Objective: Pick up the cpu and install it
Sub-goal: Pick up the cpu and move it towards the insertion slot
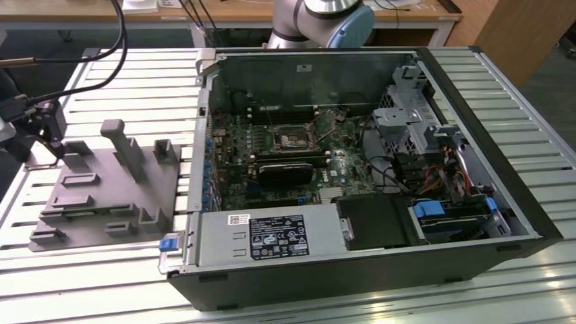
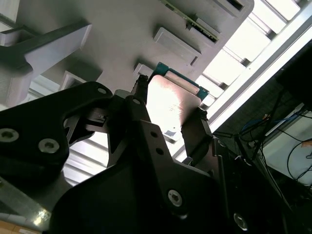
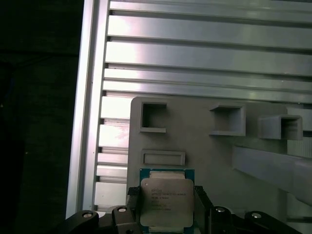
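Note:
The cpu (image 3: 166, 201) is a small square chip with a silver-grey top and a green rim. My gripper (image 3: 167, 207) is shut on it, one black finger against each of two opposite edges. In the second wrist view the cpu (image 2: 171, 103) shines between the fingers (image 2: 196, 127) of the gripper (image 2: 170, 111), just above the grey tray (image 2: 122, 34). In the exterior view my gripper (image 1: 42, 120) is at the far left, over the far left corner of the grey tray (image 1: 99, 202). The black-framed socket (image 1: 295, 140) sits on the motherboard inside the open computer case.
The open computer case (image 1: 360, 270) lies on the exterior view's right, with a black card (image 1: 286, 173), cables and drive cages inside. The grey tray (image 3: 209, 146) has raised posts and pockets. Slatted aluminium table (image 3: 195, 53) lies all around. Black cables (image 1: 99, 67) trail at the exterior view's left.

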You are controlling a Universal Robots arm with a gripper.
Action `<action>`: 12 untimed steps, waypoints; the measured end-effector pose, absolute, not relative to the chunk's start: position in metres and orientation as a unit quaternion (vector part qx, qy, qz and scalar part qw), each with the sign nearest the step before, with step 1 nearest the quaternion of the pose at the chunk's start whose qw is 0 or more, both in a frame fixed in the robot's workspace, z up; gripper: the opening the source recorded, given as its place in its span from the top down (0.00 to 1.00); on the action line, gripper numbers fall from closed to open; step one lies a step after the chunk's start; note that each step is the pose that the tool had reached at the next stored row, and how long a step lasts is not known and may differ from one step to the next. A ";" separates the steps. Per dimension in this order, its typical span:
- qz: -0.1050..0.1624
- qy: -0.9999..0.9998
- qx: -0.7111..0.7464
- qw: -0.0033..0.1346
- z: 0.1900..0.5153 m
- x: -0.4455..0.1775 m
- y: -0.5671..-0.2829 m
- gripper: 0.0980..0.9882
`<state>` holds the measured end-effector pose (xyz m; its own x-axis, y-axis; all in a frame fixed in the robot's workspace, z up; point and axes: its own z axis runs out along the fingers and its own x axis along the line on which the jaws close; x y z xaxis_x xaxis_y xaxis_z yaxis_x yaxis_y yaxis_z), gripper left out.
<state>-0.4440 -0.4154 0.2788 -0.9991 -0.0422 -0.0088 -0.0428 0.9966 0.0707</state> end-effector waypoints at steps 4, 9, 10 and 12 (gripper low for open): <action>0.035 0.999 -0.021 0.004 0.280 -0.444 -0.415 0.52; 0.036 0.999 -0.021 0.004 0.281 -0.444 -0.415 0.52; 0.035 0.999 -0.021 0.004 0.281 -0.444 -0.415 0.52; 0.035 0.999 -0.021 0.004 0.281 -0.444 -0.415 0.52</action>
<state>-0.4439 -0.4154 0.2814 -0.9991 -0.0422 -0.0089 -0.0428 0.9966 0.0708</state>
